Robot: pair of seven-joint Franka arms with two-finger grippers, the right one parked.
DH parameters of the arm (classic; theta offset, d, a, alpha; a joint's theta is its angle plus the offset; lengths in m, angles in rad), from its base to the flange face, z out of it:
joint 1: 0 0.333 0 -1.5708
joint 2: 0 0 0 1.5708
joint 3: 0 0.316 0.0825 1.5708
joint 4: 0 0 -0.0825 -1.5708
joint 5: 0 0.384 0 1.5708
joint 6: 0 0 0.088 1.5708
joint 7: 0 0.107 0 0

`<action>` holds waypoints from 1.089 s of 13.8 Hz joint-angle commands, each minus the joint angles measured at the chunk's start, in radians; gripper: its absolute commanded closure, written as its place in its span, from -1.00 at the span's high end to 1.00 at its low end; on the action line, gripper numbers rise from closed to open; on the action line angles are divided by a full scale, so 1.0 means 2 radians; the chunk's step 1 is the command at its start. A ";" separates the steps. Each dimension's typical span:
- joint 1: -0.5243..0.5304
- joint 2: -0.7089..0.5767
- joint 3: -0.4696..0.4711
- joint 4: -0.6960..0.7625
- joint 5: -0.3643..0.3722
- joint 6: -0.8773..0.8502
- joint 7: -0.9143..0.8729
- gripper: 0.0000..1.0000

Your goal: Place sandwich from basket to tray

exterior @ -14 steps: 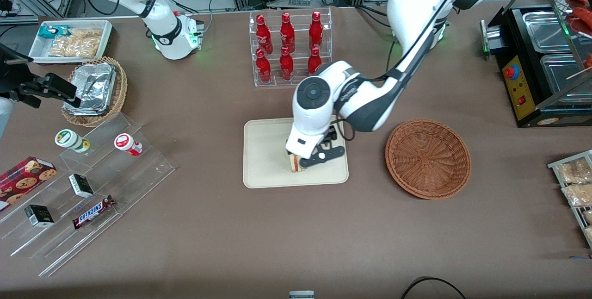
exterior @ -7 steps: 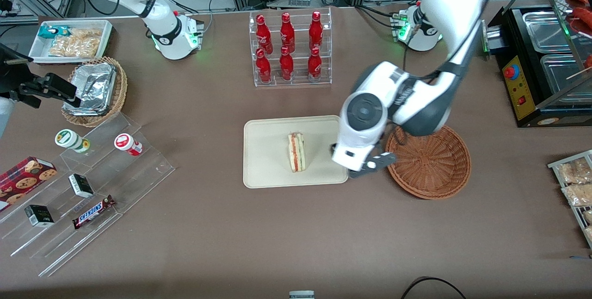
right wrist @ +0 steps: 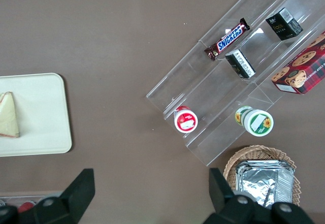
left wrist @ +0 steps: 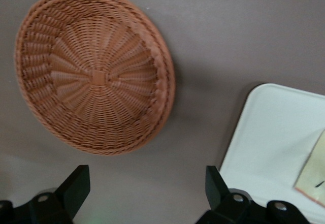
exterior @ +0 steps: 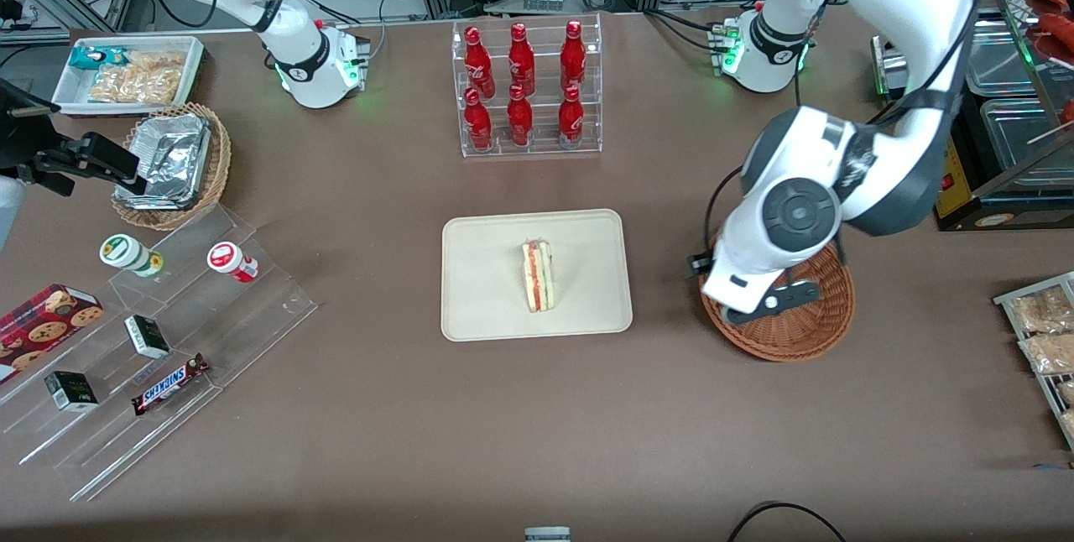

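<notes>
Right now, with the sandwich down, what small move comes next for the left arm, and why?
Probably just lift the gripper up and clear. The sandwich stands on the tray, the basket is empty, and the open jaws hold nothing above the basket's rim, so nothing seems left to grasp.

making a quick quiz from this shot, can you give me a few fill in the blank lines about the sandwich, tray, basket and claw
1. The sandwich lies on the ____.
2. The claw hangs above the table between the tray and the ____, holding nothing.
3. The claw's fingers are spread ____.
4. The rack of bottles holds ____ red bottles.

Missing words: tray; basket; open; six
</notes>
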 commanded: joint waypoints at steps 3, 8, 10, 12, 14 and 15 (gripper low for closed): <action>0.051 -0.092 0.000 -0.078 -0.047 -0.020 0.105 1.00; 0.053 -0.130 0.039 -0.075 -0.064 -0.079 0.194 1.00; 0.052 -0.143 0.060 -0.074 -0.064 -0.100 0.232 1.00; 0.052 -0.159 0.084 -0.074 -0.064 -0.106 0.271 1.00; 0.052 -0.169 0.103 -0.069 -0.064 -0.119 0.308 1.00; 0.052 -0.174 0.108 -0.064 -0.064 -0.120 0.315 1.00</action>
